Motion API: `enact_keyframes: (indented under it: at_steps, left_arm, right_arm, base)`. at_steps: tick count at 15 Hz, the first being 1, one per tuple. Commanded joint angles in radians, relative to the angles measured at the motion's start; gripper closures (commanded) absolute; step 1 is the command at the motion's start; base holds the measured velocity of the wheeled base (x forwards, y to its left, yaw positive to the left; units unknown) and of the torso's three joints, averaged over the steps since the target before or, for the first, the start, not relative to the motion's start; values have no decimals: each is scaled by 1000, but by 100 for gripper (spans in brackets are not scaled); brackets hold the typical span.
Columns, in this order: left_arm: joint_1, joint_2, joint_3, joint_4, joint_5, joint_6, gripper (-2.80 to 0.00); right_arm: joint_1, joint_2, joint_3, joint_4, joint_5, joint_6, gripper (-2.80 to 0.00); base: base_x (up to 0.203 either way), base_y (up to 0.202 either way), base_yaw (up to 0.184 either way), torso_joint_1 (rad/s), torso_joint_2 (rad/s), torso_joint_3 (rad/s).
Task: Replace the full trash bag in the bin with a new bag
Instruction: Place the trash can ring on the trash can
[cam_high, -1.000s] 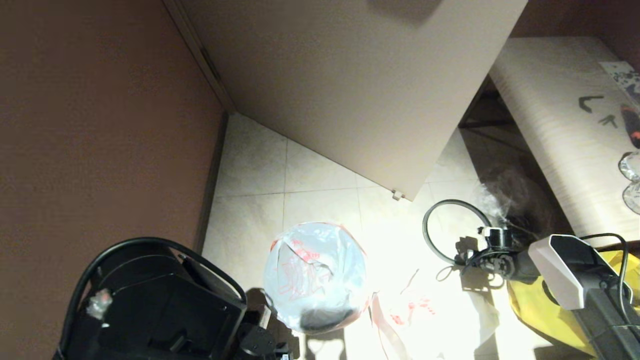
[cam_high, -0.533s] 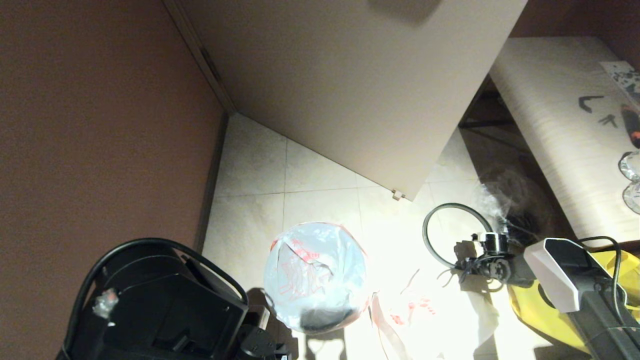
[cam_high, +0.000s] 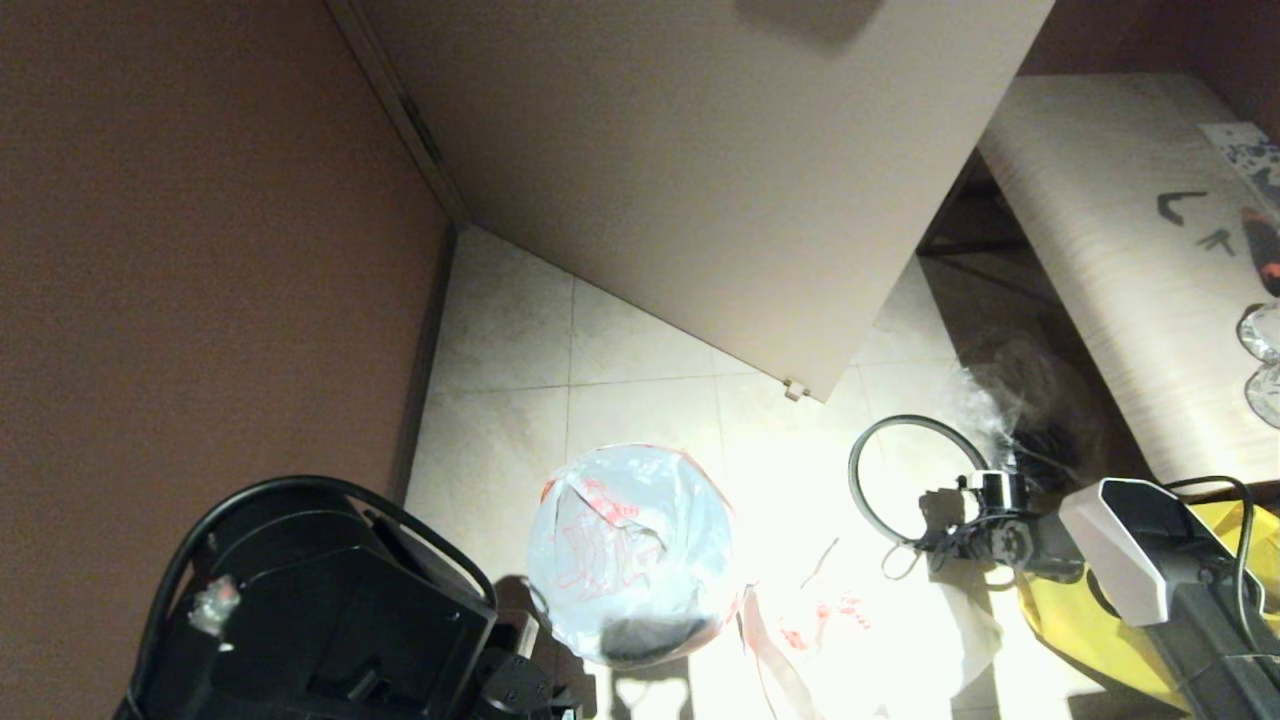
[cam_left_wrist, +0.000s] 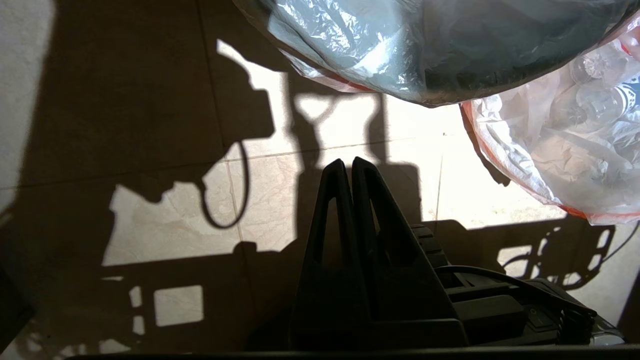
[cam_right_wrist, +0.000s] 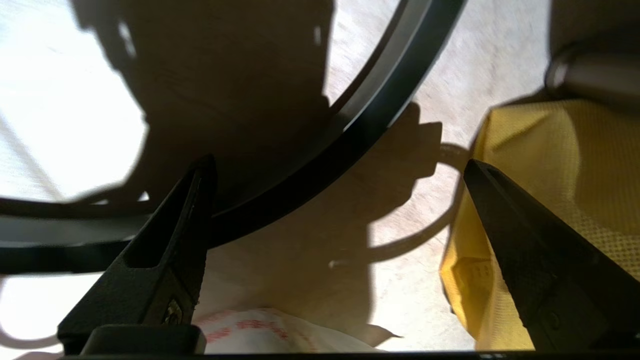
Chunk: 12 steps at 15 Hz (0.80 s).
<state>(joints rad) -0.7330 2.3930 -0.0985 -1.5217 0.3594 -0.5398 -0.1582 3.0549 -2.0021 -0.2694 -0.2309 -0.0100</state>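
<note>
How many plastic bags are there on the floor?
3: a white bag draped over the bin in the middle, a lumpy full bag on the floor beside it, and a clear bag by the bench. Others may be hidden.

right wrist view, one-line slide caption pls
Open right tool over the tiled floor, black rim ring ahead, yellow tote alongside.

Red print marks the new bag lining the bin, but no text or number is legible.
</note>
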Motion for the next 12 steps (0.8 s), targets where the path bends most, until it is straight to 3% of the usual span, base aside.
enact_keyframes:
  at_steps: [1, 4, 8, 12]
  left_arm:
    - [1, 2, -1, -8, 3, -3, 0]
    - [3, 3, -3, -8, 3, -2, 0]
    - [3, 2, -1, -8, 3, -2, 0]
    - [1, 1, 0, -8, 3, -2, 0]
  right_arm:
    - [-17, 1, 6, -1, 2, 0, -280]
    - [-24, 1, 23, 6, 31, 8, -280]
    - [-12, 2, 29, 64, 230, 143, -280]
    - [-12, 2, 29, 130, 254, 168, -280]
  base:
    - [0, 0, 0, 0, 0, 0]
    - [0, 0, 0, 0, 0, 0]
    - [0, 0, 0, 0, 0, 0]
    - [0, 0, 0, 0, 0, 0]
